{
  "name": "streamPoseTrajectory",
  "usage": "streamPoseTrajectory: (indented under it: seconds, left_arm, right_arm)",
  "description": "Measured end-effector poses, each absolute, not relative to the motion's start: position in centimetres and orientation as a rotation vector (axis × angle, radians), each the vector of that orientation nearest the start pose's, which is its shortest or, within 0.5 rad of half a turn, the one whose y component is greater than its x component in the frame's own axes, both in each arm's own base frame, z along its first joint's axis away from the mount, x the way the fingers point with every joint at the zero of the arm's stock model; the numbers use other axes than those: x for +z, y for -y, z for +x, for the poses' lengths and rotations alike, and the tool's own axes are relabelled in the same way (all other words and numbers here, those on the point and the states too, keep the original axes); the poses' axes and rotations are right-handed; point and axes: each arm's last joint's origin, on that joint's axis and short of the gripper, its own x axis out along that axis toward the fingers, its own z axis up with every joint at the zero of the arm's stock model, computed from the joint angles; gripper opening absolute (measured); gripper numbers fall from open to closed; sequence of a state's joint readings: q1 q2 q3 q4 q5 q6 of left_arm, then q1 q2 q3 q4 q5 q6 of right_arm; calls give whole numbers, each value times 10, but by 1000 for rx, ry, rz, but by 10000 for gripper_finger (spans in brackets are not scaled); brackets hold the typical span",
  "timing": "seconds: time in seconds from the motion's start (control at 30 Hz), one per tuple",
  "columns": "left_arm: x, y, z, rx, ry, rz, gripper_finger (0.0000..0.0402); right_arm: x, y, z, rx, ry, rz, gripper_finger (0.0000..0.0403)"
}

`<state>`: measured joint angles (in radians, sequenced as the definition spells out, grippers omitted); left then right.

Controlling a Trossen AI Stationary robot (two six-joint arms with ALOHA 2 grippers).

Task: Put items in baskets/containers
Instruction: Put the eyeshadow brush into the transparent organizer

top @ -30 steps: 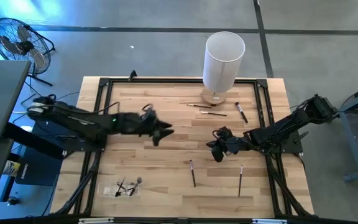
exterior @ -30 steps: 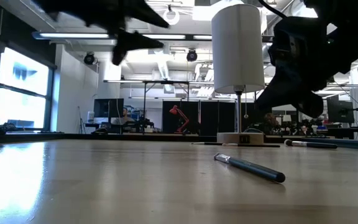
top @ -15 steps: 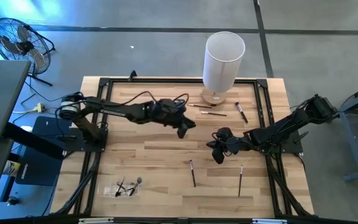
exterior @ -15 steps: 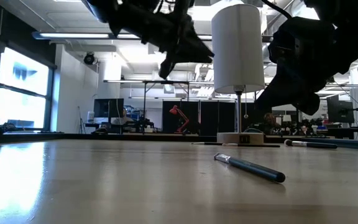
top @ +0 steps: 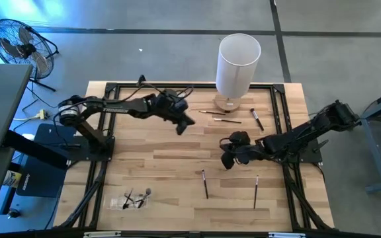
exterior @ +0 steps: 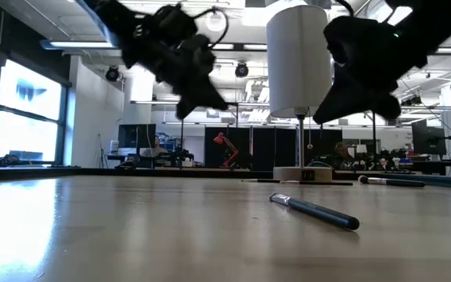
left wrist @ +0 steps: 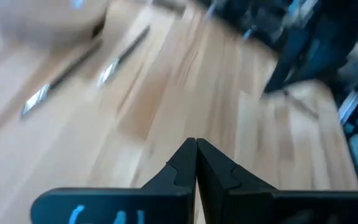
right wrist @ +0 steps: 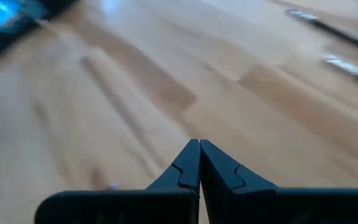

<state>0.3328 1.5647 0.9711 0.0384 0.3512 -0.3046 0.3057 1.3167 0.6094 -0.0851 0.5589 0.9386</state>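
Five brushes lie loose on the table: two thin brushes and side by side and one darker brush along the far edge by the base of the single white cylinder, and two more, brush and brush, toward the near edge. One clear tray sits near the near-left corner with a few small dark pieces in it, too small to count. There are two arms, and one fan stands on the floor off the far-left corner.

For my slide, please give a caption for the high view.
Both claws, left and right, shut and empty above the wooden table; brushes lie scattered.
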Motion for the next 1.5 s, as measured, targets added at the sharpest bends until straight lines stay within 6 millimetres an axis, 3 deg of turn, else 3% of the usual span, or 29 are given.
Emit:
streamPoseTrajectory:
  seconds: [0.23, 0.37, 0.5, 0.87, 1.0, 1.17, 1.5]
  left_arm:
    - [220, -109, 269, 80, -520, -483, 1]
    - [219, -106, 249, 86, -497, -482, 1]
    - [220, -102, 237, 66, -479, -466, 1]
    - [212, -95, 228, 4, -505, -482, 0]
    - [213, -95, 228, -12, -491, -464, 0]
    - [213, -94, 228, -25, -492, -469, 0]
    - [214, -94, 228, -31, -496, -577, 0]
  right_arm:
    - [210, -34, 232, -801, -826, 651, 0]
    - [220, -17, 223, -929, -1005, 851, 0]
    - [222, -17, 217, -975, -1133, 1043, 0]
    - [206, -67, 194, -1188, -1224, 1330, 7]
    - [186, -79, 180, -1219, -1348, 1379, 26]
    - [162, -85, 173, -1174, -1354, 1431, 63]
    - [144, -81, 164, -1183, -1360, 1421, 98]
